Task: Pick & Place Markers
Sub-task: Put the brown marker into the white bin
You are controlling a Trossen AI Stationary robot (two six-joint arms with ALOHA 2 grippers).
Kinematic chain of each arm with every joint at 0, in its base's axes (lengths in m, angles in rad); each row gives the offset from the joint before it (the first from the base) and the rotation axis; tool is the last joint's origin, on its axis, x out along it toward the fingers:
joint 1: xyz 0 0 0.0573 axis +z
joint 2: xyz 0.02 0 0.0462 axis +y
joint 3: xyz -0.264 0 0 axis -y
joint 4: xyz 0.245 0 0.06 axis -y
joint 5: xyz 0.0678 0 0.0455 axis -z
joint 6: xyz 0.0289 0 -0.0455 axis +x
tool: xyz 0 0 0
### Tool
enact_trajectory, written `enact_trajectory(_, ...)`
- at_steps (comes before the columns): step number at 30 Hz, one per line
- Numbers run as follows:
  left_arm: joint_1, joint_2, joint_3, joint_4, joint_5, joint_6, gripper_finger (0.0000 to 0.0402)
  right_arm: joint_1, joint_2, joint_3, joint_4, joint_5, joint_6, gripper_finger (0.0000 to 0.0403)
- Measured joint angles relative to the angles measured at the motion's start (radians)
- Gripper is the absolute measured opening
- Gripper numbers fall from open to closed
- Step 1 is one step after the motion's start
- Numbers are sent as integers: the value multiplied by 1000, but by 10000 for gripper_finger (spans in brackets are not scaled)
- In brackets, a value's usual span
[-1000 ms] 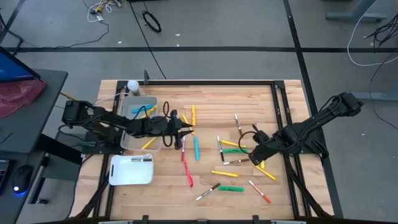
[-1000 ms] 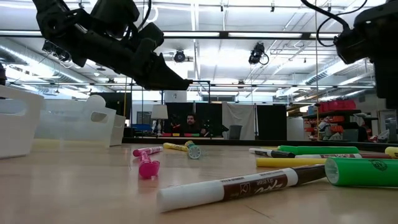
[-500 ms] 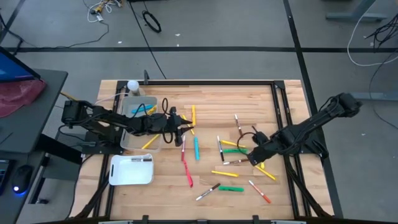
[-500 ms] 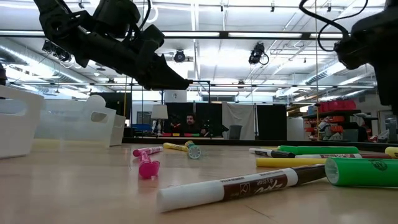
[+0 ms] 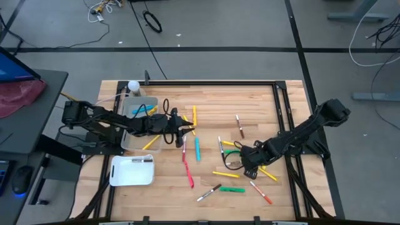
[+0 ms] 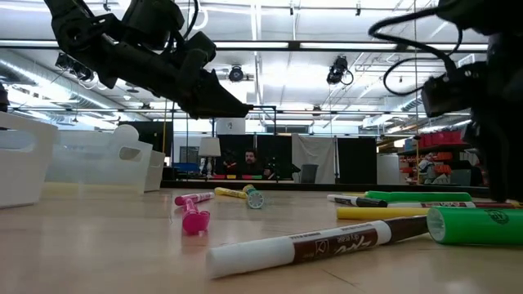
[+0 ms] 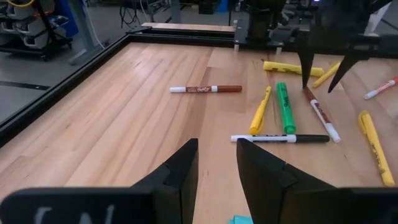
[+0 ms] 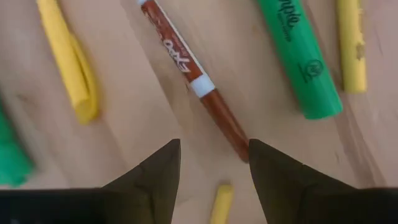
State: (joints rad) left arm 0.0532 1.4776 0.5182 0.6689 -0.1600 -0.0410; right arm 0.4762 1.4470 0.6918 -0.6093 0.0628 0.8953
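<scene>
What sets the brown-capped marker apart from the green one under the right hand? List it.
Colour: the brown-capped marker has a white barrel and brown end; the green marker is green all over.
Thickness: the green marker is plainly stouter than the brown-capped marker.
Place: the brown-capped marker's end points at the gap of the open right hand; the green marker lies off to one side.
Both lie flat on the wooden table, untouched.

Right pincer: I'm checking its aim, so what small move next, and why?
Probably drop straight down and close. The right pincer stands open just above the brown marker, whose dark end lies between its tips, with yellow markers close beside.
</scene>
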Motion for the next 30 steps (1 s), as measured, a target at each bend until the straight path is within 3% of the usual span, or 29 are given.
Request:
enact_trajectory(8, 0, 0, 0, 10, 0, 0, 115, 0, 68, 2, 18, 31, -176, 153)
enact_trajectory(20, -1, 0, 0, 14, 1, 2, 115, 0, 84, 3, 29, 32, -271, 16)
enact_trajectory(30, -1, 1, 0, 58, 128, 40, 115, -1, -101, -3, 91, -31, -204, 22)
